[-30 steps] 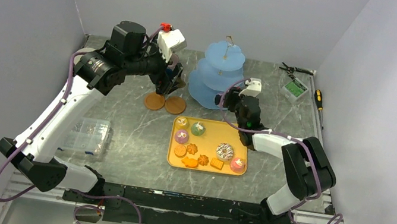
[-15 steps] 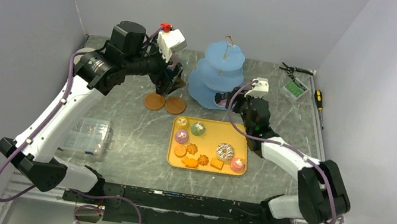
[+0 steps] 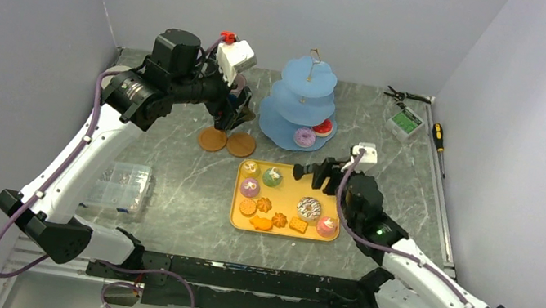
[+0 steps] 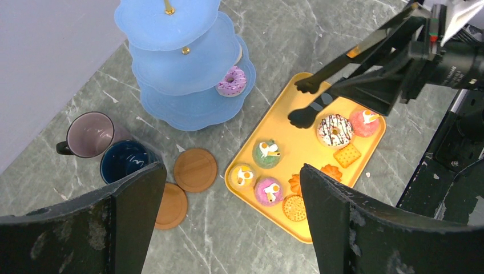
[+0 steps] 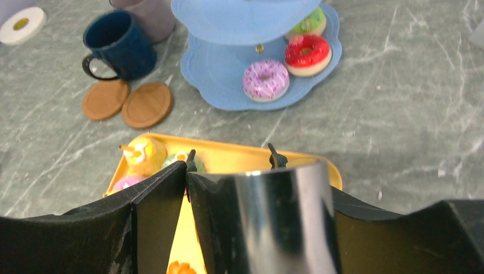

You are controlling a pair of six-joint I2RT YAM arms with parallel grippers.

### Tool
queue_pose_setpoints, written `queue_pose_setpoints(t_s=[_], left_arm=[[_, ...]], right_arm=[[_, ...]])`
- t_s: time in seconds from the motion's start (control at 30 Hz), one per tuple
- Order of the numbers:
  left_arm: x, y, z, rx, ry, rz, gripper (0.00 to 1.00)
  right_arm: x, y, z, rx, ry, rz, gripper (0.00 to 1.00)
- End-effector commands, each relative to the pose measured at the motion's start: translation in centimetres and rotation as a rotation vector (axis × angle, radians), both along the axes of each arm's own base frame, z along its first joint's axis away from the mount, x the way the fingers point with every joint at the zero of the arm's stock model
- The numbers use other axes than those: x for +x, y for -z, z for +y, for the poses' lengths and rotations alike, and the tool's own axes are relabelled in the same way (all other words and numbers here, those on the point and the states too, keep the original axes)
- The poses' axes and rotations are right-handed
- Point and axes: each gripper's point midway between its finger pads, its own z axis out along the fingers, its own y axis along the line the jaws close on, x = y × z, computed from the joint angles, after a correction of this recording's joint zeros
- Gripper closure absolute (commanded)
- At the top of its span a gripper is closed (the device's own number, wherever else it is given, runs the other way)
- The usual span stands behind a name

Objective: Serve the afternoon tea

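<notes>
**Boundaries.** Grey walls close the worktop (image 3: 182, 181) on the left, back and right. The arm bases sit along the near edge.

**Open room.**
- There is a strip between the clear plastic box (image 3: 119, 182) at the left and the yellow tray (image 3: 292, 180).
- There is a strip to the right of the tray.
- The back right area is open up to the hand tools (image 3: 408, 113) lying by the wall.

**Crowded zone, centre back.**
- The light-blue three-tier stand (image 3: 292, 116) stands just behind the tray.
- The mauve mug (image 4: 88, 134) and the dark-blue mug (image 4: 122, 161) stand close together at its left.
- Two brown coasters (image 4: 195, 169) lie side by side on the worktop in front of the mugs.
- A white tape roll (image 5: 21, 24) lies beyond the dark-blue mug.

**Task items.**
- The bottom tier of the stand holds a purple doughnut (image 5: 266, 79), a red doughnut (image 5: 307, 53) and a green one (image 5: 309, 21).
- The tray carries small cupcakes (image 4: 266, 154), orange biscuits (image 4: 295, 208) and a striped doughnut (image 4: 334, 128).

**Left fingers** (image 4: 131, 200). They are spread to full width and grip nothing. They hang above the coasters and mugs.

**Right fingers** (image 5: 154, 222). They are clamped on the handle end of the black tongs (image 4: 342, 61). The tong tips stand apart over the far part of the tray, well behind the striped doughnut, with nothing between them. Whether the tips touch the tray cannot be told.
</notes>
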Motion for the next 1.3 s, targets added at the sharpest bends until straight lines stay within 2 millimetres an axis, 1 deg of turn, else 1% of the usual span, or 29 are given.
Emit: queue_pose_setpoints(t_s=[0.0,0.23,0.43,0.57,0.93,1.17,1.27], left_arm=[[-0.1,-1.5,-0.3,-0.041,0.012,-0.029,0.07],[-0.2,-1.6,-0.4,-0.048,0.012,-0.019,0.07],[-0.2,-1.5,-0.5,-0.047,0.015,-0.017,0.07],[0.0,-1.6,-0.5,-0.050,0.014,-0.018,0.07],[0.2,-1.8,-0.7,-0.052,0.014,-0.017,0.07],[0.2,-1.9,-0.7,-0.052,0.015,-0.018,0.07],[0.2,-2.1,-0.6,-0.056,0.010,-0.020,0.07]], right_arm=[[-2.4,2.3,-1.9,-0.040,0.071,0.098,0.33],[-4.1,2.0,-2.5,-0.066,0.060,0.131,0.34],[-5.4,2.3,-2.3,-0.072,0.009,0.165,0.35],[-5.9,2.4,-1.6,-0.068,-0.041,0.173,0.36],[-6.3,2.4,-0.6,-0.064,-0.097,0.168,0.36],[-6.4,3.8,-0.4,-0.084,-0.104,0.193,0.34],[-6.4,3.7,0.0,-0.081,-0.111,0.189,0.34]])
